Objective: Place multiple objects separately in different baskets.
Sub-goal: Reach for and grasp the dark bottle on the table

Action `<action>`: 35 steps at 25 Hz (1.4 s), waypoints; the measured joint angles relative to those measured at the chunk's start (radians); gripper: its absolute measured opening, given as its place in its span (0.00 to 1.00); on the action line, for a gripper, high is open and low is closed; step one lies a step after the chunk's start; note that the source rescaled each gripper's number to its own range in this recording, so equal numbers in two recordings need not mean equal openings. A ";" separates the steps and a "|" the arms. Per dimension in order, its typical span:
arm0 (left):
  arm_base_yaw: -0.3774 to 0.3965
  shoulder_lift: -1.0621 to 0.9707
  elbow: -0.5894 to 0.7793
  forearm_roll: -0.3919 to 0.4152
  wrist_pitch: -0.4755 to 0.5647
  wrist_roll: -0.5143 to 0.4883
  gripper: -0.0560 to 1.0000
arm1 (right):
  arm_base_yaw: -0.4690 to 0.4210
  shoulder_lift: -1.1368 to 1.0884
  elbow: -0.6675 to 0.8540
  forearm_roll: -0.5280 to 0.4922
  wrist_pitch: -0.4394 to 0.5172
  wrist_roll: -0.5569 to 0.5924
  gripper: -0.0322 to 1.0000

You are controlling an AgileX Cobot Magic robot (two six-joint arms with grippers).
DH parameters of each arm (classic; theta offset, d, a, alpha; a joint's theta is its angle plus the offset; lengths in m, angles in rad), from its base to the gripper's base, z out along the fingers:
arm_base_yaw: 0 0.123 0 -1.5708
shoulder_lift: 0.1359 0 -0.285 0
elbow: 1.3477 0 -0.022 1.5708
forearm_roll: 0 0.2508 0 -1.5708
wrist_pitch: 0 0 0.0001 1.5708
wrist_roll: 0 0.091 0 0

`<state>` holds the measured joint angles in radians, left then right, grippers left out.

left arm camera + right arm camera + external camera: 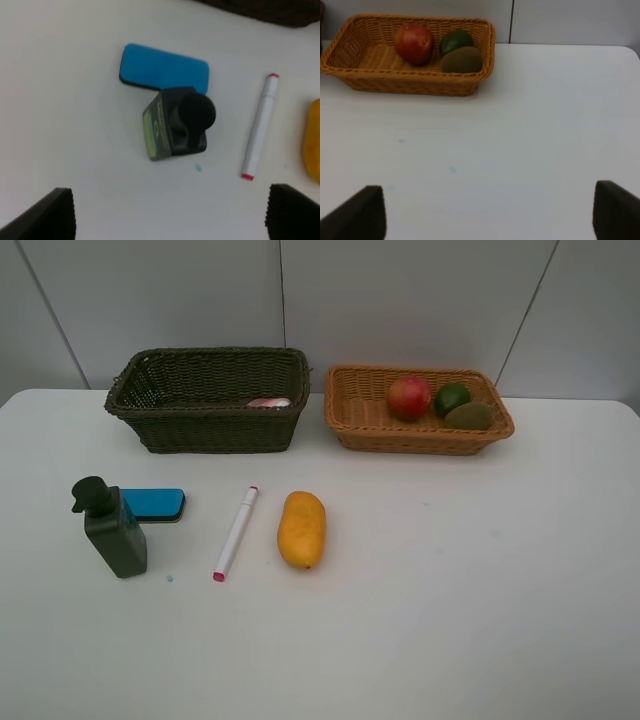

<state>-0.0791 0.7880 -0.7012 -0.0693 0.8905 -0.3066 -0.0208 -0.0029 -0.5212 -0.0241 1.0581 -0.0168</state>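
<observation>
Left gripper [170, 215] hangs high with its two dark fingers spread wide, nothing between them, and ahead of it stands the dark green pump bottle [175, 125], upright on the white table [450, 590]. The blue flat eraser [162, 70] lies just behind the bottle, so close that I can't tell whether they touch. Next along the table lies the white marker with pink tips [260, 127], flat, then the yellow-orange mango [302, 529] near it, apart from it, lying lengthwise. Right gripper [490, 212] has its fingers just as wide apart, empty, over bare table on the right side, well away from everything. Out at the back, the dark olive-brown woven wicker basket [210, 430] sits on the left with the pink small bottle [268, 402] lying inside near its right end. Beside it, close but not touching, is the light orange-tan woven wicker basket [395, 82], shallower, holding the red apple-like fruit [414, 44], the green lime [456, 40] and the brown kiwi [461, 60], clustered toward its right end.
</observation>
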 joint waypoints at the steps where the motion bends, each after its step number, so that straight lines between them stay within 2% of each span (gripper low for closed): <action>1: 0.000 0.039 -0.006 0.000 0.006 -0.002 1.00 | 0.000 0.000 0.000 0.000 0.000 0.000 1.00; 6: 0.000 0.199 -0.056 -0.001 0.045 -0.007 1.00 | 0.000 0.000 0.000 0.000 0.000 0.000 1.00; 16: 0.000 0.422 -0.146 -0.032 0.047 -0.008 1.00 | 0.000 0.000 0.000 0.000 0.000 0.000 1.00; 21: 0.000 0.496 -0.150 -0.079 0.018 0.015 1.00 | 0.000 0.000 0.000 0.000 0.000 0.000 1.00; 28: 0.000 0.542 -0.150 -0.192 -0.077 0.068 1.00 | 0.000 0.000 0.000 0.000 0.000 0.000 1.00; 35: 0.000 0.625 -0.150 -0.207 -0.095 0.068 1.00 | 0.000 0.000 0.000 0.000 0.000 0.000 1.00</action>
<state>-0.0791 1.4127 -0.8507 -0.2762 0.7959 -0.2386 -0.0208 -0.0029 -0.5212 -0.0241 1.0581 -0.0168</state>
